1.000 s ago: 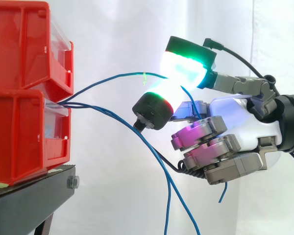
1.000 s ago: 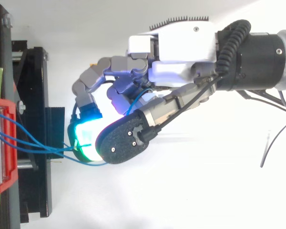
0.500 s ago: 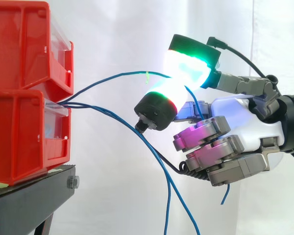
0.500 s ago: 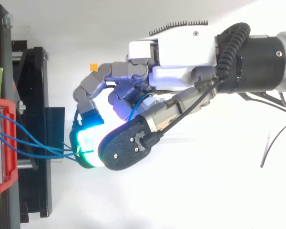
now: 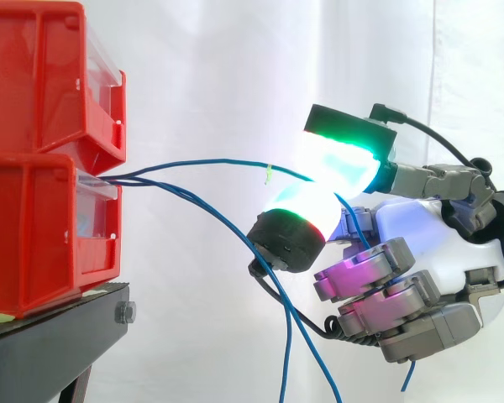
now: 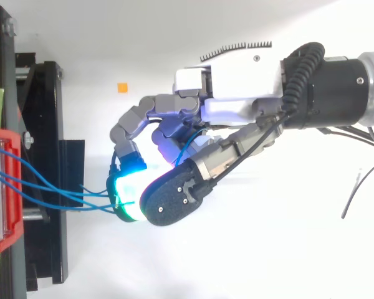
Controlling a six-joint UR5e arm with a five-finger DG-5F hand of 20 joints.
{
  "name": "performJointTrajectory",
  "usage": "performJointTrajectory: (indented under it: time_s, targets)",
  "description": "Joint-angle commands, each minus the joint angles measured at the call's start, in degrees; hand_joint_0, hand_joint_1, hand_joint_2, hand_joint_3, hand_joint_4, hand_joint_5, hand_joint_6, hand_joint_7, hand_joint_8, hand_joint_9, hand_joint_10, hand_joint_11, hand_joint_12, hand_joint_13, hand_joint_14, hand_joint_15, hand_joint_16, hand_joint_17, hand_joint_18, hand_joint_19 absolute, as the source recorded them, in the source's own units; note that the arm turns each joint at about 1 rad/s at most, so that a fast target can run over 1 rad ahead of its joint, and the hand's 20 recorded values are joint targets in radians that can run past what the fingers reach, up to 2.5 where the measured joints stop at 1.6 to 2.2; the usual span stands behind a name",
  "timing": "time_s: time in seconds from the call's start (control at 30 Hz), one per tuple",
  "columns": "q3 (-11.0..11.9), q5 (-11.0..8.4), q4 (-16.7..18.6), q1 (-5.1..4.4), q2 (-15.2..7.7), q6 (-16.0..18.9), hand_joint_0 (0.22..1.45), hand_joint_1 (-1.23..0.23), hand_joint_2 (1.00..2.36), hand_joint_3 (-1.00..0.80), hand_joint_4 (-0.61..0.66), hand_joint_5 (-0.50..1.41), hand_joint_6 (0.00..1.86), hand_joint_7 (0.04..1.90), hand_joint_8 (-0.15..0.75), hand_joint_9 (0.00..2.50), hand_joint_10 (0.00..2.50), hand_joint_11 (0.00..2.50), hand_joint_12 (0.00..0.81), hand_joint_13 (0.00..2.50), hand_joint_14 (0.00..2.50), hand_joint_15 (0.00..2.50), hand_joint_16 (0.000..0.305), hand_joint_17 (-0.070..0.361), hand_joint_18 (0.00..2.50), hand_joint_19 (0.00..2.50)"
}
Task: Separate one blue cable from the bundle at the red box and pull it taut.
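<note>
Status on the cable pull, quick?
Hand shut on one blue cable, pinched between glowing fingers. Cable runs nearly straight to red box, slight bow. Beneath, other cables hang loose.

The red bins point(image 5: 42, 159) are glossy moulded plastic, with clear plastic panels point(image 5: 97, 218) at their fronts. The stand point(image 5: 42, 353) beneath them is matt black metal and carries a bright steel bolt point(image 5: 124, 313). The curtain point(image 5: 235, 75) is plain white cloth. The blue cable point(image 5: 210, 163) has a smooth plastic sheath. The hand point(image 5: 420, 239) has a shiny white plastic palm shell and dull grey metal links. Its fingertips point(image 5: 340, 164) are smooth and translucent, backed by grainy matt black caps.
</note>
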State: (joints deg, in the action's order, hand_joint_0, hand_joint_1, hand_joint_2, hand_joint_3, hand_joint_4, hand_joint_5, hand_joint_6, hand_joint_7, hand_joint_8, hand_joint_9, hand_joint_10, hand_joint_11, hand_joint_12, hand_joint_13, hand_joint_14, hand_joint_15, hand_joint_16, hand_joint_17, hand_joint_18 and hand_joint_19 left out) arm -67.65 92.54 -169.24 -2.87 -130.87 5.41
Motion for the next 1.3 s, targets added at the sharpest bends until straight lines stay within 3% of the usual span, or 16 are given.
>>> performJointTrajectory:
  time_s: [0.0,0.23,1.27]
  targets:
    - [-0.03,0.01,0.05,-0.03,0.00,-0.31,0.73,-0.77,1.03,0.08,-0.53,-0.17,0.92,1.55,0.222,0.64,2.50,1.88,0.303,0.77,2.50,1.65,0.029,0.065,1.38,1.91]
    - [-0.12,-0.34,0.14,-0.03,0.00,-1.63,0.73,-0.77,1.03,0.08,-0.53,-0.17,0.92,1.55,0.221,0.64,2.50,1.85,0.306,0.77,2.50,1.66,0.028,0.063,1.38,1.90]
    - [-0.29,-0.43,0.23,-0.03,0.00,-1.63,0.73,-0.78,1.03,0.07,-0.54,-0.17,0.92,1.54,0.223,0.64,2.50,1.86,0.298,0.77,2.50,1.66,0.029,0.064,1.38,1.92]
